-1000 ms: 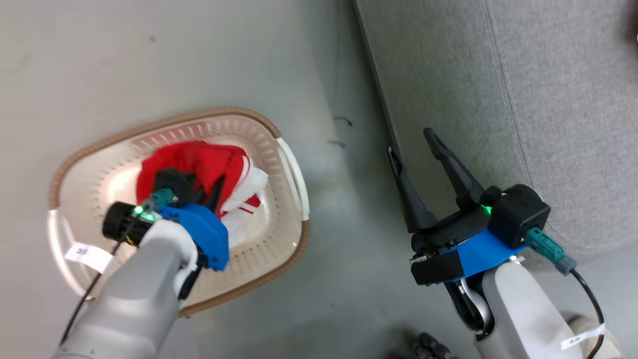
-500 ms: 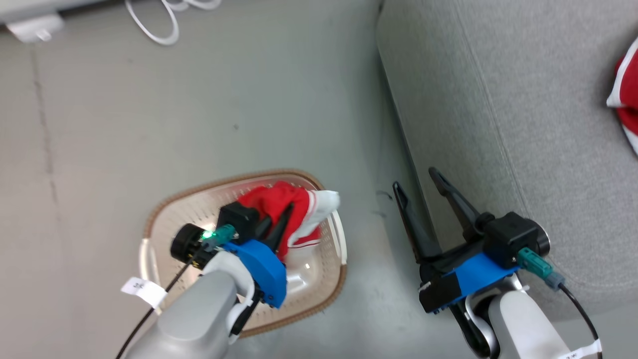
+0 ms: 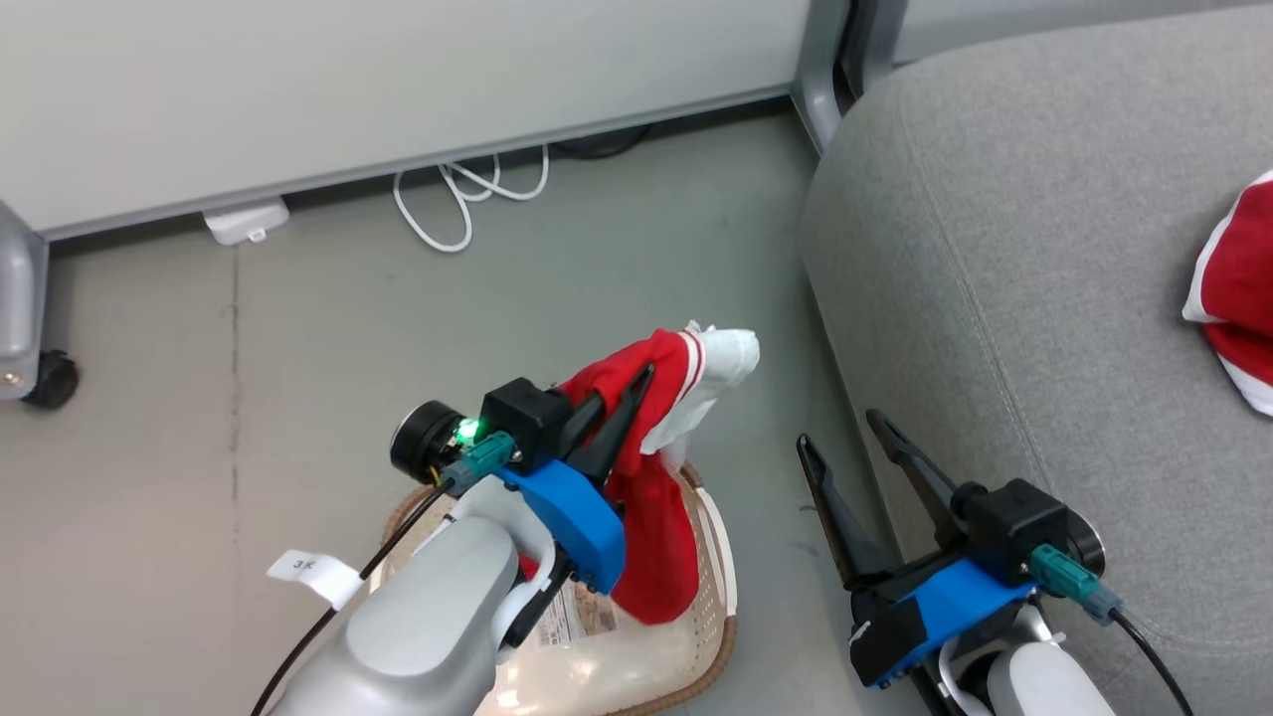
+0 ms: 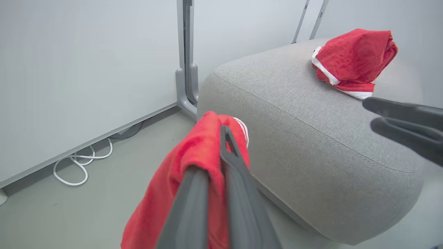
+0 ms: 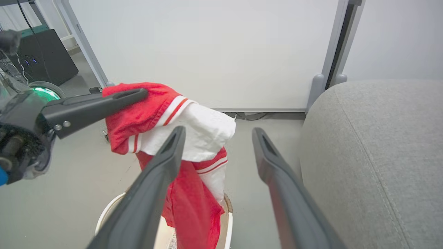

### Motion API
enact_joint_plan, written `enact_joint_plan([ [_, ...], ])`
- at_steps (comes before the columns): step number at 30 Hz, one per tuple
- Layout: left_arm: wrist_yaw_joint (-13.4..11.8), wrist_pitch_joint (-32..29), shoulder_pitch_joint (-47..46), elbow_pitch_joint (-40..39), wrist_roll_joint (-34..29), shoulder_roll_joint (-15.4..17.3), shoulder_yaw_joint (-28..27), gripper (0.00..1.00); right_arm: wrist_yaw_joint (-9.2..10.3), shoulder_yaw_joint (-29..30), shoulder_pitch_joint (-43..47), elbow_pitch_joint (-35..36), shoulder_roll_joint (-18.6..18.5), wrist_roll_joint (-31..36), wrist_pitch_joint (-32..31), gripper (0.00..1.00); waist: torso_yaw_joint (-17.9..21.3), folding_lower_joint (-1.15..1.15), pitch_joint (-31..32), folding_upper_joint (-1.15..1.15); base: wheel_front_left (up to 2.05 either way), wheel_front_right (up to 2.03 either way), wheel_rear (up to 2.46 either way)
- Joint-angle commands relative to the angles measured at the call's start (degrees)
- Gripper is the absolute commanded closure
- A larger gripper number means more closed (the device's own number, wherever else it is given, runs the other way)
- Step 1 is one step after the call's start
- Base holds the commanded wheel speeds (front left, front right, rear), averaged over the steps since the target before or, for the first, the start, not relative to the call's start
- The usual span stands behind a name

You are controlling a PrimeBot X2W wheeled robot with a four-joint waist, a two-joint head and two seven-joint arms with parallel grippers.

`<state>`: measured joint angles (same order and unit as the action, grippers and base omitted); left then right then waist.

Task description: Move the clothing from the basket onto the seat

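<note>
My left gripper (image 3: pixel 636 386) is shut on a red garment with white trim, the clothing (image 3: pixel 656 517). It hangs from the fingers, and its lower end reaches down over the cream basket (image 3: pixel 718 557). In the left wrist view the cloth (image 4: pixel 193 152) drapes over that gripper (image 4: pixel 216 145). The grey seat (image 3: pixel 1044 298) lies to the right, and another red garment (image 3: pixel 1233 288) rests on it. My right gripper (image 3: pixel 840 431) stands open beside the seat's edge, holding nothing. Between its fingers (image 5: pixel 162 162) the right wrist view shows the held clothing (image 5: pixel 148 107) above the basket (image 5: pixel 226 216).
A pale partition panel (image 3: pixel 398 80) stands behind, with a caster (image 3: pixel 45 378) at the far left. A looped white cable (image 3: pixel 467 199) lies on the grey floor below the panel. A dark cabinet (image 5: pixel 45 58) stands at the far left of the right wrist view.
My left gripper has lifted the red garment up out of the basket. The head camera has tilted up, bringing the partition and cable into view. The right gripper stays open.
</note>
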<state>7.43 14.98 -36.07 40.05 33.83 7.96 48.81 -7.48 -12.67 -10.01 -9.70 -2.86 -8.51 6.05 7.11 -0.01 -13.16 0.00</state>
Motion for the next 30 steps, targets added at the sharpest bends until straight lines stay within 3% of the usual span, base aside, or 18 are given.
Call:
enact_joint_plan([
  [1,0.07,0.30,-1.07,-0.91,-0.75,-0.16,-0.17,1.00,-0.03,0.06,1.05,0.25,-0.05,-0.05,-0.26,0.00,-0.87,0.01,1.71,0.00,0.00,0.00,0.00],
  [8,0.07,0.23,-5.01,-2.88,-0.42,-0.73,2.62,1.00,-0.03,-0.06,2.65,0.64,-0.05,-0.28,-1.28,0.00,-2.39,0.01,4.04,0.00,0.00,0.00,0.00],
  [30,0.07,-2.50,-16.14,-3.97,9.12,-2.67,9.15,1.00,-0.03,-1.35,4.01,-0.40,-0.05,-1.71,-2.16,0.00,-3.97,0.01,7.72,0.00,0.00,0.00,0.00],
])
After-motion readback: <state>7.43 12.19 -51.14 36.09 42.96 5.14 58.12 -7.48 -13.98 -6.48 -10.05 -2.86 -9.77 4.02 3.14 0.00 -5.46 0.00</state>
